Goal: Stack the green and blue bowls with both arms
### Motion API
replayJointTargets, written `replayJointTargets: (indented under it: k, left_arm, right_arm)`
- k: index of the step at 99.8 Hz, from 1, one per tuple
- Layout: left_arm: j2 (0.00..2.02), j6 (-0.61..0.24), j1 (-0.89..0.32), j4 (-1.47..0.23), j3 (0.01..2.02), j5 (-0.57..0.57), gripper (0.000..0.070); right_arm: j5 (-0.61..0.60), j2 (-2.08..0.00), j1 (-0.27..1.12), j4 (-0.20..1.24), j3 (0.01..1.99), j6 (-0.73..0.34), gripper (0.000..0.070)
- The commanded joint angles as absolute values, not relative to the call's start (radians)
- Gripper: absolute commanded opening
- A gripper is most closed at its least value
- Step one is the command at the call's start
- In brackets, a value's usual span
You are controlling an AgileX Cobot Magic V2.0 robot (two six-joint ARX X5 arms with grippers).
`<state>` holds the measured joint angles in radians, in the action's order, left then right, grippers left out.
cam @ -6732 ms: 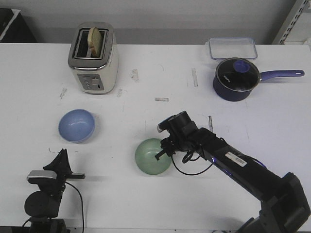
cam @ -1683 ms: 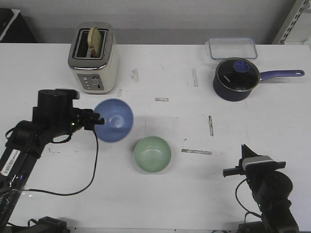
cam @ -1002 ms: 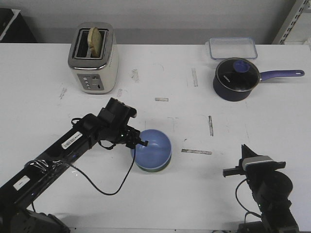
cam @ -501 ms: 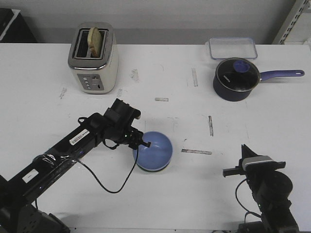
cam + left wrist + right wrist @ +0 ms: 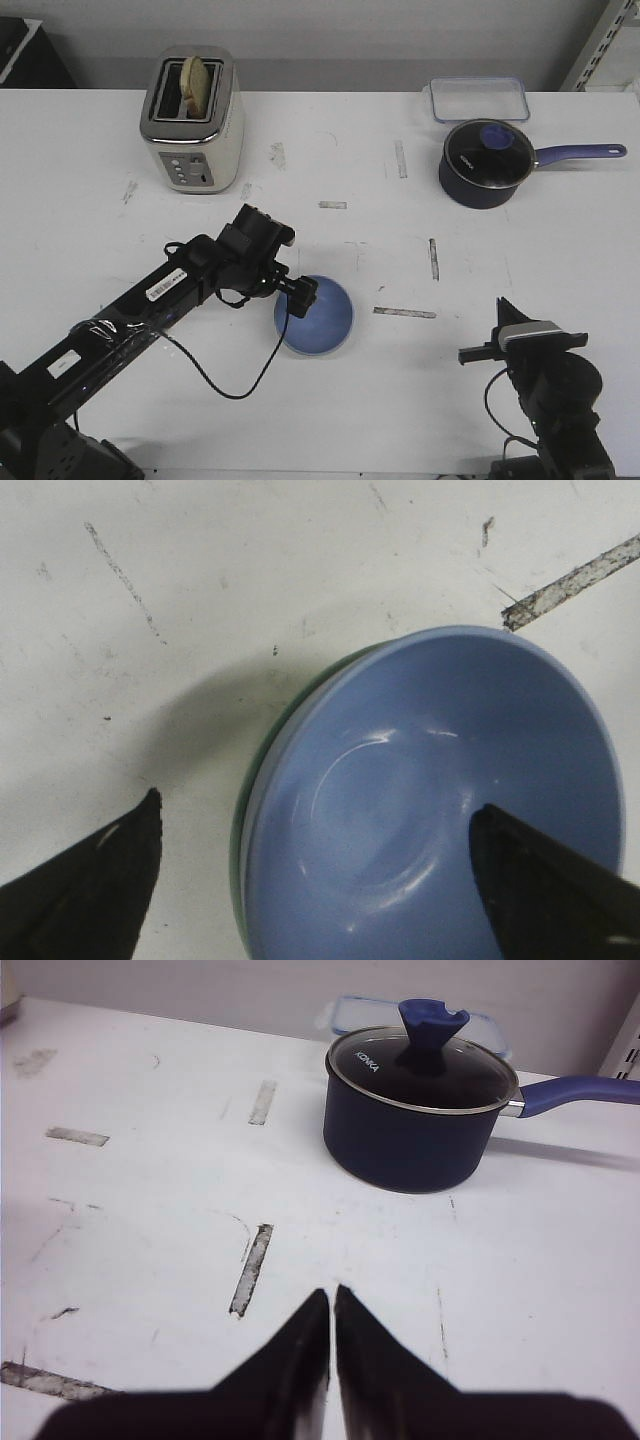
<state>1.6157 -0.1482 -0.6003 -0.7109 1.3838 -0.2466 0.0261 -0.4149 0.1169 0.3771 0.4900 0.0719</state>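
Observation:
The blue bowl (image 5: 318, 318) sits nested inside the green bowl, of which only a thin rim (image 5: 243, 815) shows in the left wrist view under the blue bowl (image 5: 430, 810). My left gripper (image 5: 300, 297) is open over the bowls' left rim; in the left wrist view (image 5: 315, 825) one finger stands outside the rim and the other over the bowl's inside, and neither grips it. My right gripper (image 5: 521, 330) is shut and empty, parked at the front right; its fingertips (image 5: 318, 1305) meet over bare table.
A toaster (image 5: 192, 118) with bread stands at the back left. A dark blue lidded saucepan (image 5: 487, 163) and a clear lidded container (image 5: 479, 98) stand at the back right; the saucepan also shows in the right wrist view (image 5: 420, 1110). Tape marks dot the white table (image 5: 420, 260).
The right arm set the green bowl down and withdrew. The left arm carried the blue bowl from the left and lowered it into the green one; its jaws have now opened off the rim.

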Motion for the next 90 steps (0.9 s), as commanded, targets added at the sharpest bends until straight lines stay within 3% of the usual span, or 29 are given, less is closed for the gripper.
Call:
replayJointTargets:
  k: [1,9,13,29,42,63,90]
  left_arm:
    - [1.602,-0.146,-0.588,-0.709,1.422,-0.226,0.0570]
    - [1.580,-0.141,-0.567,-0.709,1.447,-0.186,0.0554]
    - [1.567,-0.133,-0.554,-0.709,1.462,-0.161,0.0511]
    - [1.503,-0.086,-0.489,-0.700,1.504,-0.061,0.0187]
    - [1.444,-0.034,-0.418,-0.691,1.507,-0.027,0.0000]
    - [1.354,-0.007,-0.282,-0.723,1.502,-0.022,0.0000]
    - [1.149,0.010,-0.143,-0.623,1.342,-0.021,0.0000]
  right_arm:
    - [0.025,-0.421,0.119,0.371,0.495,0.076,0.0000]
    - [0.025,-0.421,0.119,0.371,0.495,0.076,0.0000]
    - [0.025,-0.421,0.119,0.371,0.495,0.076,0.0000]
    - [0.025,-0.421,0.119,0.371,0.495,0.076,0.0000]
    - [0.025,-0.421,0.119,0.371,0.495,0.076,0.0000]
    - [0.025,-0.421,0.119,0.371,0.495,0.076,0.0000]
    - [0.025,-0.421,0.119,0.374,0.495,0.076,0.0000]
